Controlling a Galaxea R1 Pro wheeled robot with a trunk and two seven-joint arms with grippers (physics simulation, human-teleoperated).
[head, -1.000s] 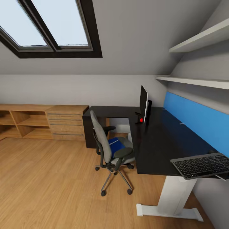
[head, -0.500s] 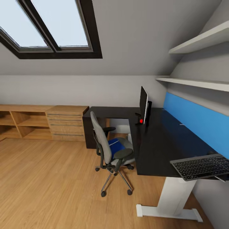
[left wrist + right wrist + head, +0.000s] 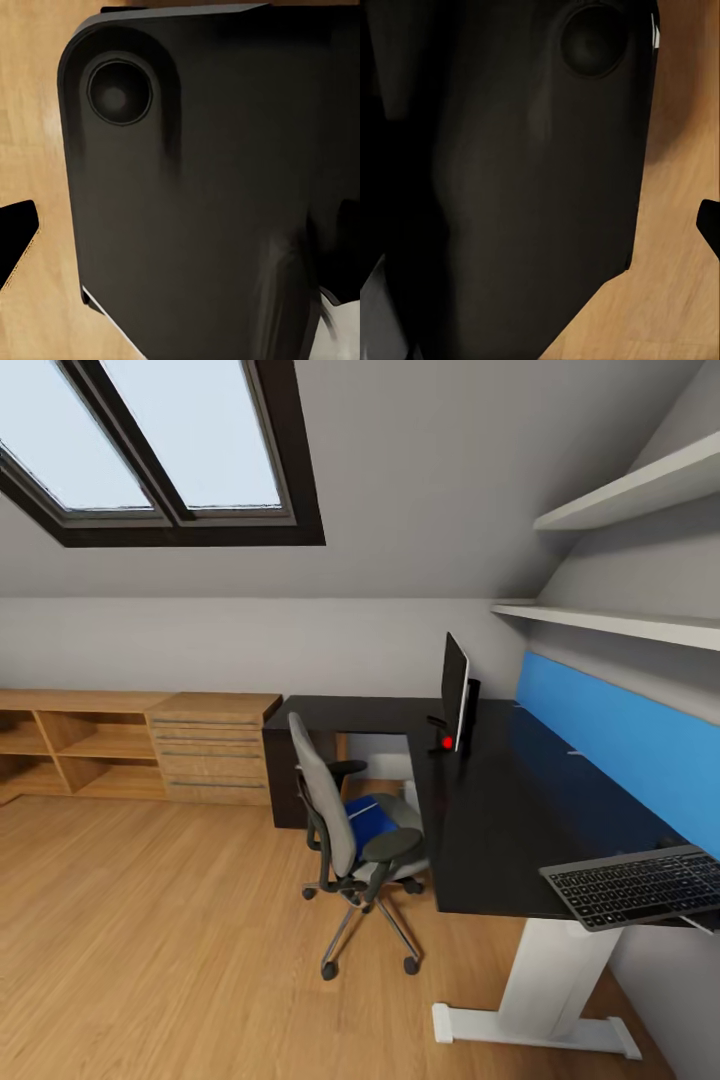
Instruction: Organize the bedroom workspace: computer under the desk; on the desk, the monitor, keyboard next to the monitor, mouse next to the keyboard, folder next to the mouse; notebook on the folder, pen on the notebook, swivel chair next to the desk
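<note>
The black-topped desk (image 3: 500,810) runs along the right wall in the head view. The thin black monitor (image 3: 455,692) stands edge-on at its far end, red dot low down. The keyboard (image 3: 640,885) lies at the near right, overhanging the front edge. The grey swivel chair (image 3: 335,820) stands at the desk's inner corner with the blue folder (image 3: 365,820) on its seat. A pale box (image 3: 388,765) under the desk may be the computer. Two black fingertips show in the left wrist view, and one fingertip (image 3: 711,223) in the right wrist view, that one over wood floor.
A low light-wood cabinet (image 3: 130,745) with drawers lines the back wall at left. A blue panel (image 3: 610,745) and white shelves (image 3: 610,622) sit above the desk. The white desk leg (image 3: 545,980) stands at the near right. Both wrist views look onto a dark robot body (image 3: 210,187).
The whole head view has shifted slightly, so the camera moved a little. Chair, folder, monitor and keyboard keep their places relative to the desk.
</note>
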